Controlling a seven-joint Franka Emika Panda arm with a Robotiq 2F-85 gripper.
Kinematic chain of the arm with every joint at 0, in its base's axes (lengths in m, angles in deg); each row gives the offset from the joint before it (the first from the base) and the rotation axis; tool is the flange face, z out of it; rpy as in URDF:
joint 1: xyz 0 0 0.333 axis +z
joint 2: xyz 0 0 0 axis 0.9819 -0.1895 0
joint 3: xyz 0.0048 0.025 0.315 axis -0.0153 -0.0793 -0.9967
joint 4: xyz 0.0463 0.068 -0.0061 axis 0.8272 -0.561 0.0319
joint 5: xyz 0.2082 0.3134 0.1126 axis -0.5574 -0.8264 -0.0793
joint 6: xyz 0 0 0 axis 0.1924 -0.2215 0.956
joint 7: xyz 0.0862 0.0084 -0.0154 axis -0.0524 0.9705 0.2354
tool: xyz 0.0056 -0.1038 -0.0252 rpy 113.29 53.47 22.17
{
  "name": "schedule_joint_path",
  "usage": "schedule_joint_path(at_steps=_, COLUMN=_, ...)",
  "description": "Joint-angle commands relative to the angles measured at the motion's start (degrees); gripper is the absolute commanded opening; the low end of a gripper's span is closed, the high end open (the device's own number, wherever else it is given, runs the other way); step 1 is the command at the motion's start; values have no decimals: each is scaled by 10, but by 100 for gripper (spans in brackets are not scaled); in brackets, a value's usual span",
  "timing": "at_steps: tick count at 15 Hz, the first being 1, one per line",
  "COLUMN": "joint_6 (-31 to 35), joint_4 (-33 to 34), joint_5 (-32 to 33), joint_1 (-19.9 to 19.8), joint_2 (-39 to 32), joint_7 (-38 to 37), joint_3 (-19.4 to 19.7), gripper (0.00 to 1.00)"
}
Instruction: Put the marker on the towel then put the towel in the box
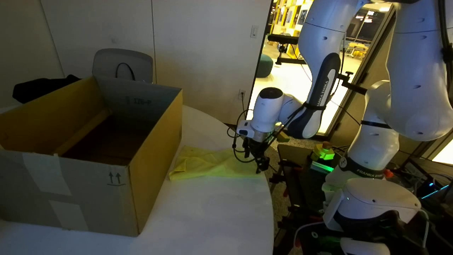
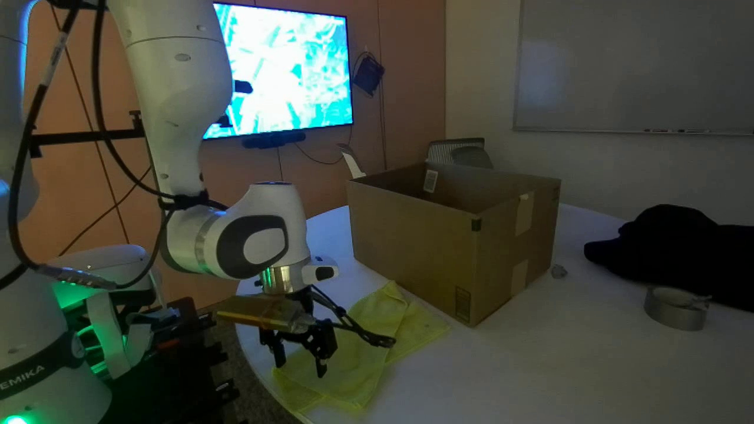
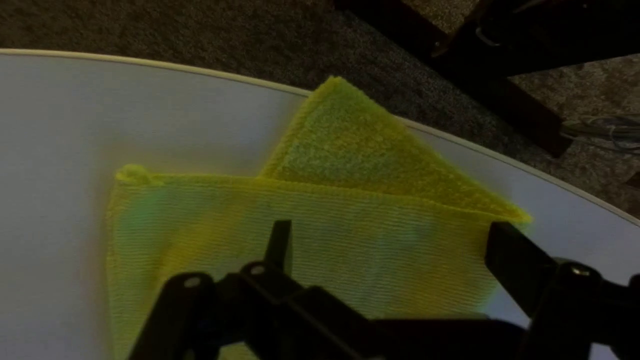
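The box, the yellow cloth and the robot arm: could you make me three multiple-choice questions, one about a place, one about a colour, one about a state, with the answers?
1. What colour is the box?
A red; B blue; C brown.
2. Where does the towel lie?
A on the table; B in the box; C nowhere in sight.
3. How is the gripper?
A shut on the towel; B open; C hidden from every view.

1 C: its cardboard walls look brown in an exterior view.
2 A: it rests on the table, one corner reaching past the edge in the wrist view.
3 B: in the wrist view its fingers stand apart, the towel showing between them.
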Motion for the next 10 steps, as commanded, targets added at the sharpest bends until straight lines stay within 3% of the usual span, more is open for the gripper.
schedule_joint_path(at_steps=1, joint_6=-10, joint_4=0, joint_5=8, joint_1=-32, joint_2=-10, joint_7=-52, joint_3=-40, gripper=100)
schedule_joint_path(at_steps=7, joint_6=-19, joint_4=0, joint_5=2, joint_1=-55, joint_2=-24, joint_7=-106, joint_3=-56, gripper=100)
schedule_joint_path(at_steps=9, joint_6=-23, joint_4=0, joint_5=2, joint_1=-63, joint_2=-25, joint_7=-119, joint_3=-61, gripper=73)
schedule_joint_path(at_steps=10, joint_6=-28, joint_4=0, joint_5=-1, joint_1=-68, joint_2=-24, joint_7=-124, joint_3=-65, gripper=66)
